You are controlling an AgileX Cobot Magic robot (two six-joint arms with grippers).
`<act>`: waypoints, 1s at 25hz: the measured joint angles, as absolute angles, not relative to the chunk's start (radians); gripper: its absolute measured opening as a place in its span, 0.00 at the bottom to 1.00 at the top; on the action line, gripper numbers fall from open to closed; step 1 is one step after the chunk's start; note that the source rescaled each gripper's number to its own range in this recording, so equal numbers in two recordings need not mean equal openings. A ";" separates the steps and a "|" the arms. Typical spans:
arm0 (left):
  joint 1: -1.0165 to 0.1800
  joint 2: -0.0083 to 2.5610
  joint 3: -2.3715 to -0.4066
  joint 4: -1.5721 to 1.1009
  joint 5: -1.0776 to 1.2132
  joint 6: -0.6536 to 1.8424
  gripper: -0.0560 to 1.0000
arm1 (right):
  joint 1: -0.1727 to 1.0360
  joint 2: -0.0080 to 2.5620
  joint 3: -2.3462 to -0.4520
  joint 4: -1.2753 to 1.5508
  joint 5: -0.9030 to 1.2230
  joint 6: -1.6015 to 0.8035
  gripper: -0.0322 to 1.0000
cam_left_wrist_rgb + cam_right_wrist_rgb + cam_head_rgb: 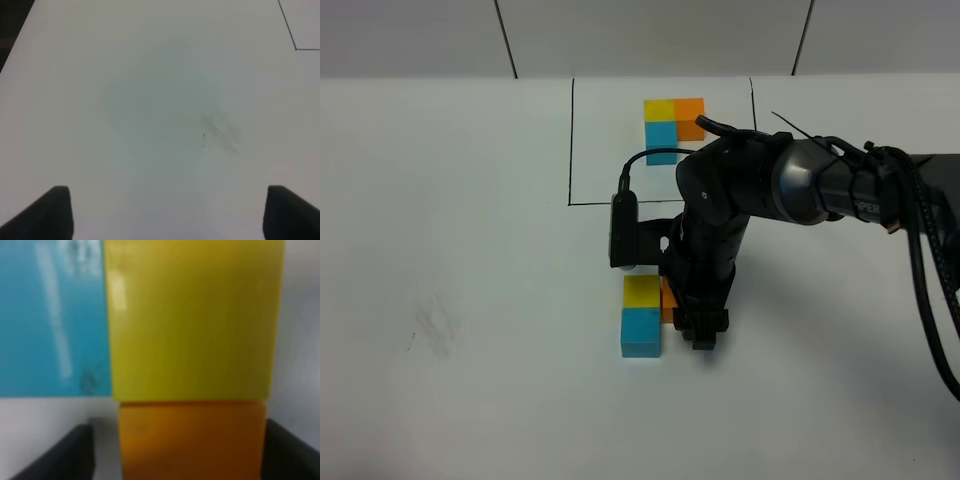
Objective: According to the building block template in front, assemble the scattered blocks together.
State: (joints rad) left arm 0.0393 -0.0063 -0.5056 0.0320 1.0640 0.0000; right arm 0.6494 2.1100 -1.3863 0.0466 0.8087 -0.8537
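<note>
The building block template (673, 125) is a yellow, orange and blue cluster at the back, inside a thin black frame (570, 140). The scattered blocks lie in front of it. The yellow block (642, 292) touches the blue block (641, 333) in front of it. The orange block (668, 300) sits against the yellow block's right side, mostly hidden by my right gripper (700, 325). In the right wrist view the fingers (55, 455) straddle the orange block (192, 440), with a gap on one side. My left gripper (167, 215) is open over bare table.
The white table (470, 250) has a faint grey smudge (430, 330) at the left, which also shows in the left wrist view (220, 132). A corner of the black frame (295, 48) shows there too. The right arm (800, 185) reaches in from the right.
</note>
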 joint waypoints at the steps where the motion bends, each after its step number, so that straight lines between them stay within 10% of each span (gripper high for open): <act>1: 0.039 -0.006 -0.506 0.032 1.064 0.000 0.66 | 0.645 2.091 -1.386 0.037 0.816 -0.814 0.74; 5: 0.039 -0.006 -0.506 0.032 1.064 0.000 0.66 | 0.568 1.986 -1.386 -0.027 0.889 -0.575 0.97; 19: 0.039 -0.006 -0.506 0.032 1.064 0.000 0.66 | -0.314 1.376 -1.169 -0.222 1.030 -0.406 1.00; 25: 0.039 -0.006 -0.506 0.032 1.064 0.000 0.66 | -0.322 0.971 -1.006 -0.198 0.945 -0.406 1.00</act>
State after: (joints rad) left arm 0.0393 -0.0063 -0.5056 0.0320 1.0640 0.0000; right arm -0.3225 0.9705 -1.0056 -0.1977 0.9448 -0.4060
